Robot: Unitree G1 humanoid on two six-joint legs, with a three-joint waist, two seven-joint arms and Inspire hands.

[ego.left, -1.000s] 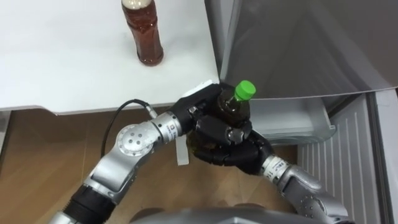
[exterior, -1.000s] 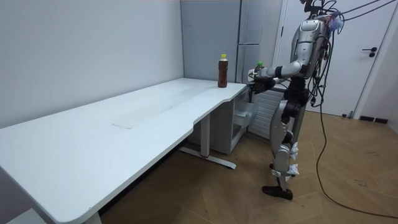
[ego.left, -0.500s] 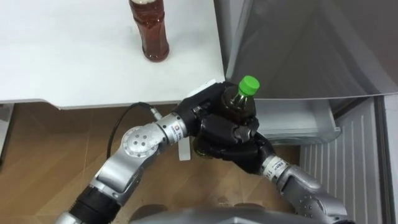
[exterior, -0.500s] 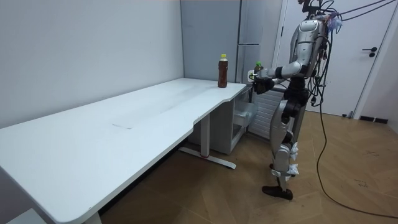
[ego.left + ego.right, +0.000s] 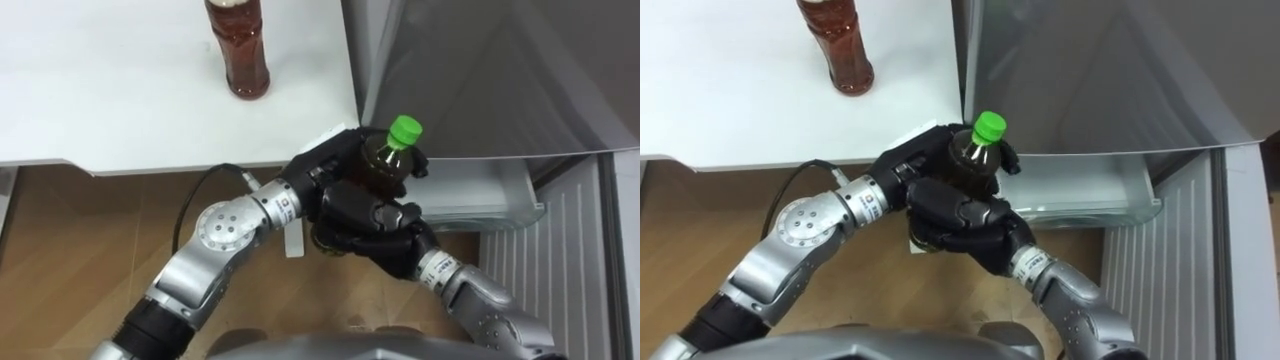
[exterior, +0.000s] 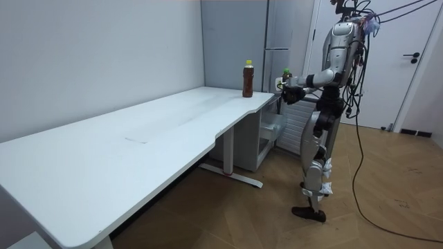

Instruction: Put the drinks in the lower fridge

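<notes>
In the left eye view, the green-capped bottle (image 5: pixel 383 168) stands upright in front of the robot's chest, off the white table (image 5: pixel 120 100) and above the wooden floor. Both hands are clamped on it: the left hand (image 5: pixel 322 172) curls round its upper body from the table side, and the right hand (image 5: pixel 368 222) wraps the lower body from beneath. The cap pokes out above the fingers. 1 more drink, the brown bottle (image 5: pixel 238 55), stands on the table near its corner. Beside the table the fridge (image 5: pixel 480 70) rises, with its lower drawer (image 5: pixel 480 195) pulled open under the held bottle's far side.

In the room view, the robot stands upright at the table's far end, facing the fridge, arms raised forward.

The right eye view shows the same 2-handed clasp.

The bottle looks full, so fairly heavy (smooth plastic can slip). It is stiff enough for a firm squeeze, and a grip round the mid-body, kept upright, seems safest for lowering it into the drawer.
</notes>
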